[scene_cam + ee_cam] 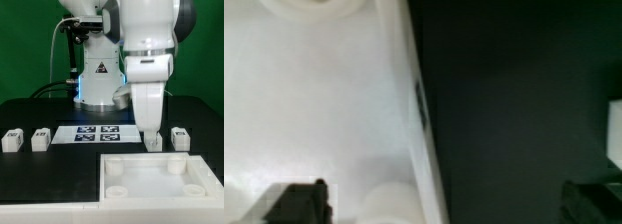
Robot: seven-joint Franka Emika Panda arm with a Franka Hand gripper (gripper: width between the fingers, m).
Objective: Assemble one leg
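Four small white legs stand on the black table in the exterior view: two at the left and two at the right. My gripper hangs just in front of the nearer right leg, close to the far edge of the large white panel. In the wrist view the gripper is open, with one dark finger over the panel and the other over the black table. Nothing is between the fingers. No leg shows clearly in the wrist view.
The marker board lies flat on the table between the two pairs of legs. The robot base stands behind it. A round corner socket of the panel shows in the wrist view.
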